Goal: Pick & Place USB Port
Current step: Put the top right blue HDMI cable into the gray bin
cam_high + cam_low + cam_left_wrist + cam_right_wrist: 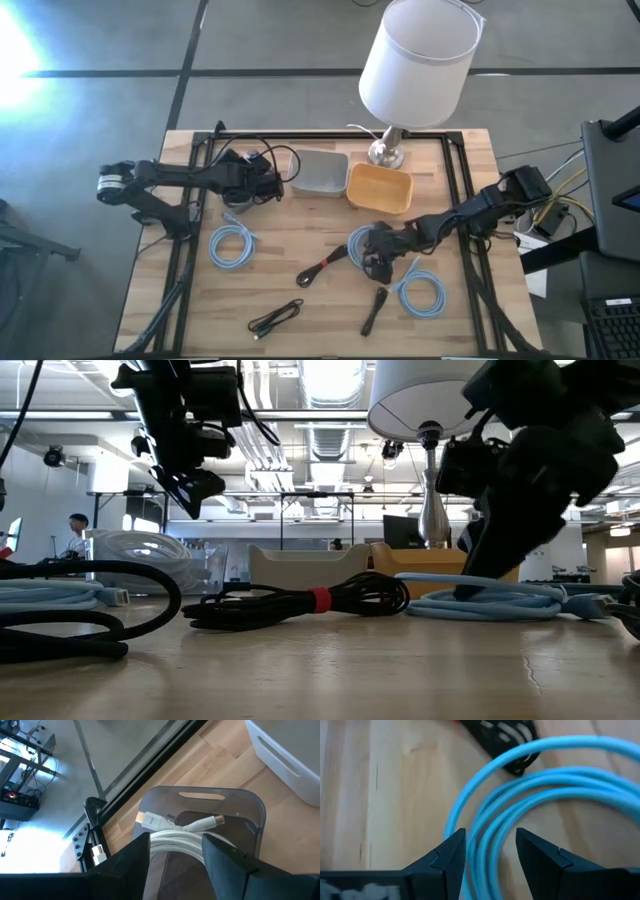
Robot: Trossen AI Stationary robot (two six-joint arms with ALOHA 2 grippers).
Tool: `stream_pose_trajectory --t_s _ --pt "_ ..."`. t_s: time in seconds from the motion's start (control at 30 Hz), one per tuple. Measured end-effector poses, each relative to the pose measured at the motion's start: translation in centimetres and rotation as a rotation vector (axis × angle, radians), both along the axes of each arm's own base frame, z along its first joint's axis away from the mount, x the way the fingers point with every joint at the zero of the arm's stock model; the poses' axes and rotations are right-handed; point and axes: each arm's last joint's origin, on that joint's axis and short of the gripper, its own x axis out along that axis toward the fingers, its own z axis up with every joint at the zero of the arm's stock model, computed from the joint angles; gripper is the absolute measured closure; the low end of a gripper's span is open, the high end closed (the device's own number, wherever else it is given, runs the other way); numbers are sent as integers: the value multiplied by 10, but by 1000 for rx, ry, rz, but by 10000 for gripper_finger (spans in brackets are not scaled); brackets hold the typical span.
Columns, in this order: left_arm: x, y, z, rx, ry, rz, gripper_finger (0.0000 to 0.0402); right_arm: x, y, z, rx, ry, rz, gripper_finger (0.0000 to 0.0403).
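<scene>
Right gripper low at table centre, fingers apart astride blue coil. Close on one strand only, lift straight. Left gripper at 10 o'clock, parted around white cable

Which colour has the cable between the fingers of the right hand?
Light blue cable, shown best in the right wrist view.

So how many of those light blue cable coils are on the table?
3. One coil lies near the left arm, one at the front right, and one sits under the right gripper. Others may be hidden.
</scene>
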Motion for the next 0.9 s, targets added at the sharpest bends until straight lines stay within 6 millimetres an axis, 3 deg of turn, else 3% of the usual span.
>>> stream_pose_trajectory --t_s 0.2,0.5,0.9 --pt "0 0 0 0 -3 0 218 0 5 0 3 0 18 234" --pt "1 0 0 1 -8 0 220 -4 8 23 36 -90 33 235" --pt "2 0 1 5 -24 0 220 2 17 3 71 -55 97 235"
